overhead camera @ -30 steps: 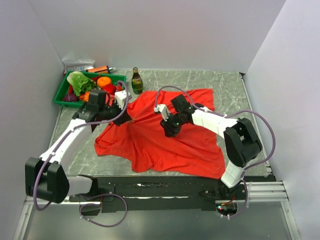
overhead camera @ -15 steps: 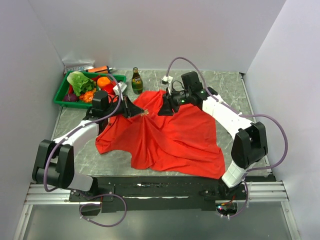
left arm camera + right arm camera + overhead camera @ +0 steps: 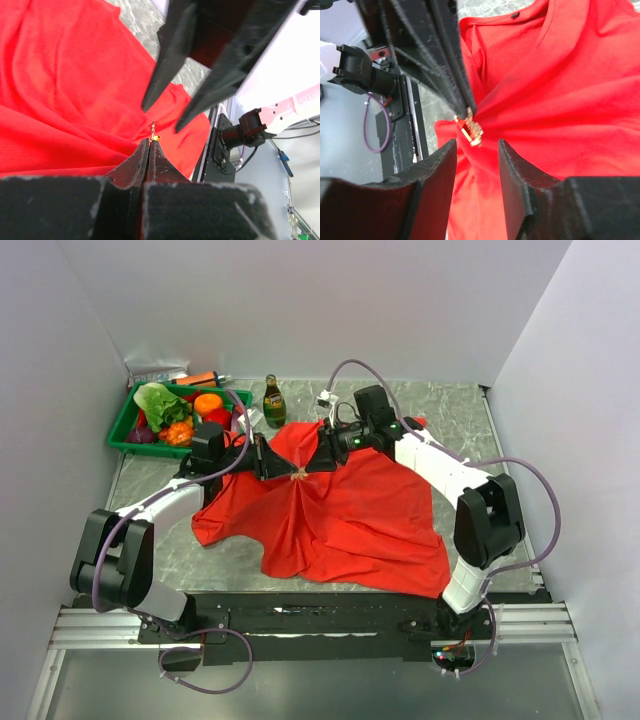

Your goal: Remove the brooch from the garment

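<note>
The red garment (image 3: 350, 510) lies spread on the table, pulled up into a peak at its middle. My left gripper (image 3: 287, 469) is shut on the fabric of that peak, right at the brooch (image 3: 299, 476), a tiny gold pin. In the left wrist view the shut tips (image 3: 150, 141) touch the brooch (image 3: 155, 134) on the garment (image 3: 60, 90). My right gripper (image 3: 312, 464) is open and faces the left one. In the right wrist view its gripper (image 3: 476, 144) has fingers either side of the brooch (image 3: 471, 130), just short of it, over the garment (image 3: 560, 100).
A green tray (image 3: 122, 430) of vegetables stands at the back left, with a foil packet (image 3: 155, 370) behind it. A green bottle (image 3: 274, 402) stands just behind the garment. A small white object (image 3: 327, 397) shows near the left arm's cable.
The left gripper has moved right, pulling the pinched fabric and brooch into a peak. The right gripper swung off the shirt's middle, round the back, and now faces the brooch, open.
</note>
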Robot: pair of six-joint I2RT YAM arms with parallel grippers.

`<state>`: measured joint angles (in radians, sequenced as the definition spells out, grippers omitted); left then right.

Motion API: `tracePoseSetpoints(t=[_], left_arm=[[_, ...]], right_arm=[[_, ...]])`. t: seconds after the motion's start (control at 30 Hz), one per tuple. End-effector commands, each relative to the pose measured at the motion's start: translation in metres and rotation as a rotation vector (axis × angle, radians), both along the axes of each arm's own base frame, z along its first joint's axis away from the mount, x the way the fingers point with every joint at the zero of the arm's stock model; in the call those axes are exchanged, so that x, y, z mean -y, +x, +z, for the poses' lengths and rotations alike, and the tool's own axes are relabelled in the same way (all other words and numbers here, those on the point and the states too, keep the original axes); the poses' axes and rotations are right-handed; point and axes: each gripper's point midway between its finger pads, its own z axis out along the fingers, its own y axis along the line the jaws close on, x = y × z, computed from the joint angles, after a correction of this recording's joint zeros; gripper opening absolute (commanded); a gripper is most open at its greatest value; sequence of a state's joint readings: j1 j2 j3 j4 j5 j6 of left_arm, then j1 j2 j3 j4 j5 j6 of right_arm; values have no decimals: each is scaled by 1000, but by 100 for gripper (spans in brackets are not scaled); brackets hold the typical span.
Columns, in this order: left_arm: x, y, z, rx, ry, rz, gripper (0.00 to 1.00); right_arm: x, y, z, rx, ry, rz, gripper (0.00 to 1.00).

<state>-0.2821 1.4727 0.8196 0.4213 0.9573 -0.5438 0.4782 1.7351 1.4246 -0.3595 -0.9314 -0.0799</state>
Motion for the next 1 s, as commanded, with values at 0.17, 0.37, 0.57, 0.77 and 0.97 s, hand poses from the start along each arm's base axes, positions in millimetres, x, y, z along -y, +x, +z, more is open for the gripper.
tracePoseSetpoints(t=[0.17, 0.37, 0.57, 0.77, 0.97], left_arm=[[9, -7, 24, 77, -30, -89, 1], [12, -12, 19, 53, -25, -126, 1], [12, -10, 19, 62, -14, -121, 1], [12, -9, 21, 76, -10, -122, 1], [12, -9, 20, 72, -9, -119, 1]], right_arm=[[-14, -5, 9, -2, 56, 56, 39], [-19, -8, 10, -8, 71, 71, 30], [-21, -13, 9, -7, 71, 107, 15], [-16, -21, 2, -19, 51, 106, 20], [-16, -28, -1, -27, 47, 118, 21]])
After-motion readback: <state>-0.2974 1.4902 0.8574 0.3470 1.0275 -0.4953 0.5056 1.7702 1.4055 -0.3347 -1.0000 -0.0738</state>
